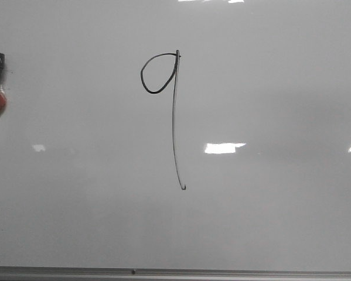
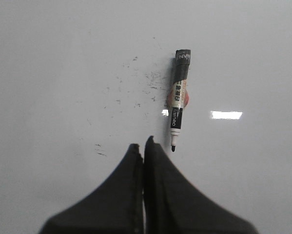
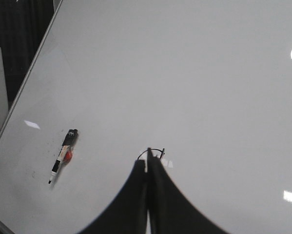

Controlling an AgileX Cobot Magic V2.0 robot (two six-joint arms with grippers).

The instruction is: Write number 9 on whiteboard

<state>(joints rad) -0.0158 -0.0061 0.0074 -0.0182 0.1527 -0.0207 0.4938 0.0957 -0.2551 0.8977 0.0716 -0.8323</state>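
Front view, glossy whiteboard point(image 1: 269, 70), light reflections

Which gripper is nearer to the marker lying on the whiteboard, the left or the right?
Left. The left gripper is shut just beside the marker tip. The right gripper is shut over the number 9, well apart from the marker.

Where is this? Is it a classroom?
Maybe a classroom or lab, but I can't tell. Nearly all that shows is a big whiteboard with a number 9 drawn on it, a marker lying uncapped, and ceiling lights reflected in the board.
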